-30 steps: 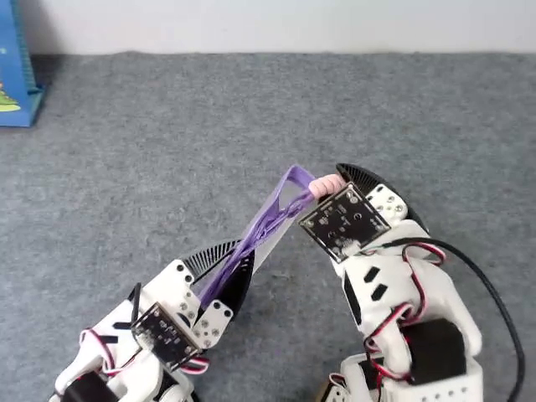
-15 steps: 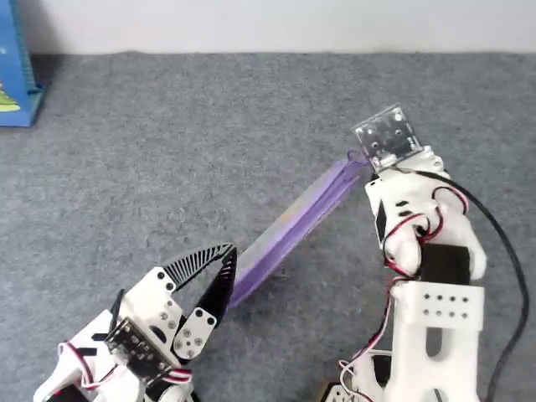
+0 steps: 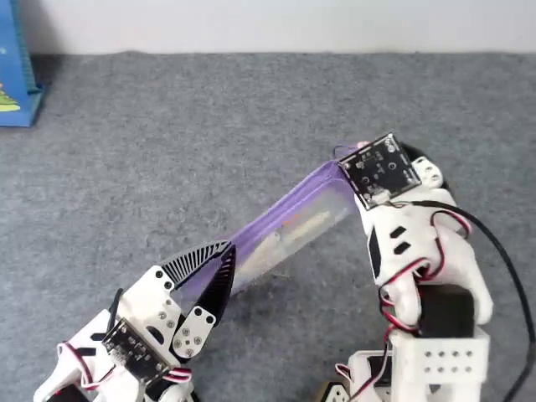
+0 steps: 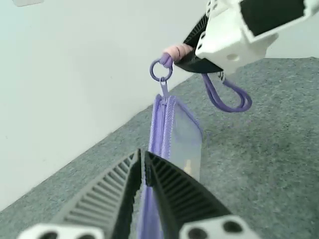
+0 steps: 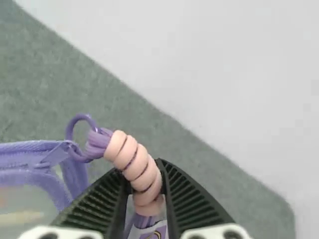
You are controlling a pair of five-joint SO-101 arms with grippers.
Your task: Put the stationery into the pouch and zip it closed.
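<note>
A purple see-through pouch (image 3: 289, 228) is stretched taut above the grey mat between the two arms, with pale stationery (image 3: 280, 239) showing inside it. My left gripper (image 3: 224, 249) is at the lower left, shut on the pouch's near end (image 4: 147, 172). At the pouch's far end, my right gripper (image 3: 356, 155) is shut on the pink coiled zipper pull (image 5: 135, 167). The pull hangs from a purple ring (image 5: 79, 127) at the zipper slider (image 4: 160, 71). A purple cord loop (image 4: 227, 97) dangles below the right gripper (image 4: 199, 57).
A blue box (image 3: 15, 67) stands at the far left edge against the white wall (image 3: 268, 25). Grey mat (image 3: 167, 142) lies open behind and to the left of the pouch.
The right gripper carried the pink pull away from the left arm, toward the back right. The left arm stayed nearly in place at the lower left. The pouch went from slack to stretched.
</note>
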